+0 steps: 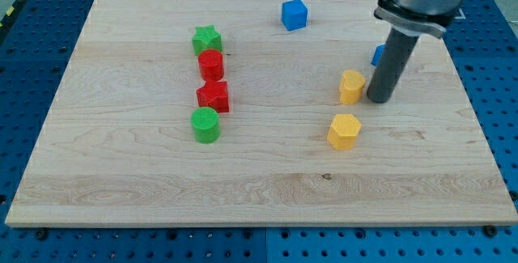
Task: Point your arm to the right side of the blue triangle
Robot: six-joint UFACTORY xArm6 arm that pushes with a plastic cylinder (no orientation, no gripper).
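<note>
The blue triangle (378, 54) is mostly hidden behind the rod; only a small blue piece shows at the rod's left edge, in the upper right of the board. My tip (380, 99) rests on the board just below that blue piece and right beside a yellow block (351, 86), on that block's right. The rod rises from the tip toward the view's top right.
A blue cube (295, 14) lies near the top. A yellow hexagon (344, 131) lies below my tip. At the left stand a green star (207, 40), a red cylinder (211, 64), a red star (214, 96) and a green cylinder (205, 125). The wooden board (121, 190) lies on a blue pegboard.
</note>
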